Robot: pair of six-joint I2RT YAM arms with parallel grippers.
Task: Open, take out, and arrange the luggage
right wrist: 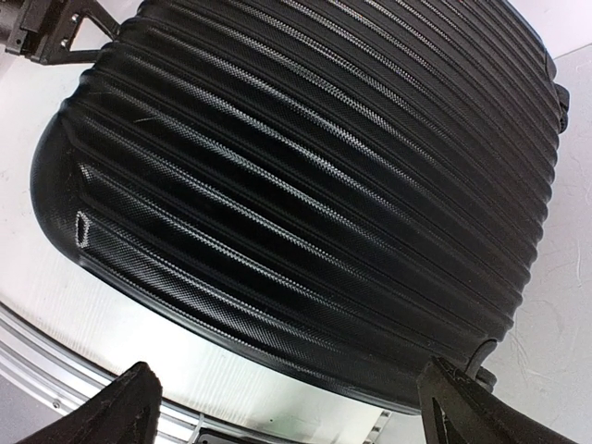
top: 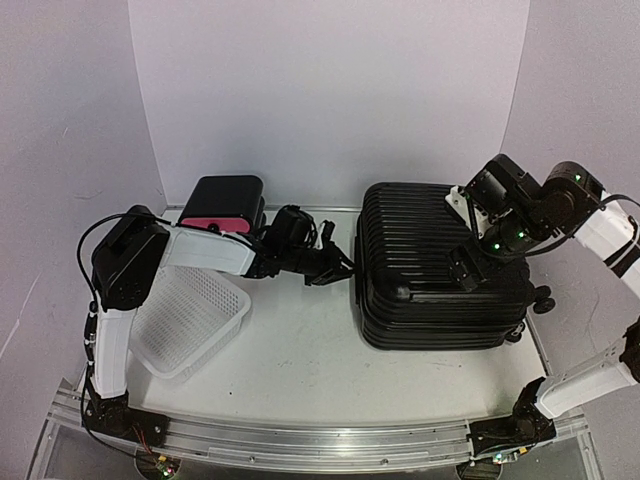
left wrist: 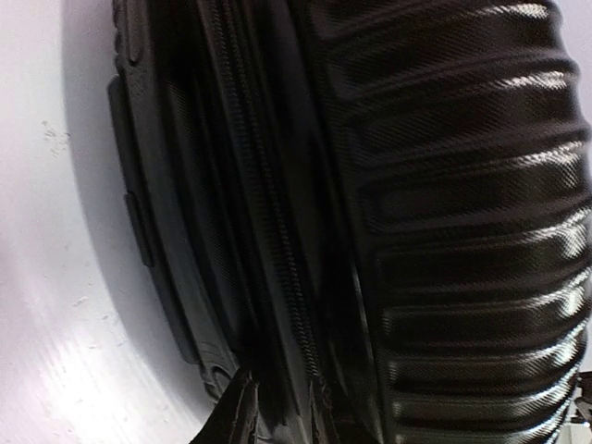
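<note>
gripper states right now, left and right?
Left gripper: nearly closed at the zipper seam of the luggage; grip cannot be told.
Right gripper: open over the luggage, holding nothing.

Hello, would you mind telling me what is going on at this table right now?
Two robot arms are working on a black suitcase, which lies shut on the table. The left pincer is at the zipper seam on the suitcase's left side, fingers close together; whether it grips anything is unclear. The right pincer hovers wide open above its top.

1 luggage, 1 basket, 1 box
</note>
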